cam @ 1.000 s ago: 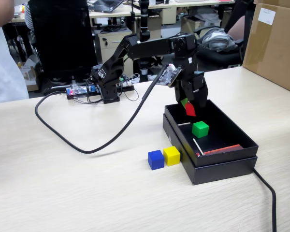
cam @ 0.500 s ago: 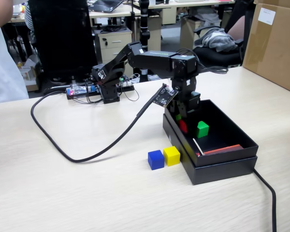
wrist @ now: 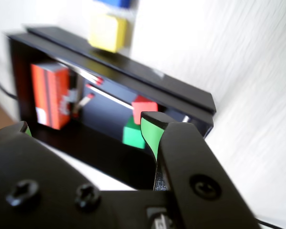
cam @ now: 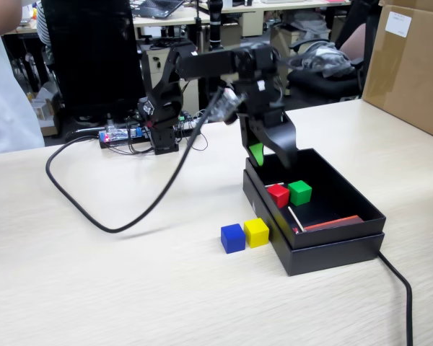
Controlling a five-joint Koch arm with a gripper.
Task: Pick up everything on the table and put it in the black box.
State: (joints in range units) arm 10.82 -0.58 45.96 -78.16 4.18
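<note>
Four cubes: red [cam: 278, 194], green [cam: 299, 192], blue [cam: 232, 238], yellow [cam: 257, 232].

The arm reaches out level from its base, its wrist bent downward. The gripper [cam: 272, 154] hangs with jaws parted and nothing between them, its green-lined fingertips [wrist: 150, 131] pointing down.

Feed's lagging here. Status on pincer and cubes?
Pincer open, empty, above the black box. Red cube and green cube inside. Blue cube, yellow cube on table, unobstructed.
</note>
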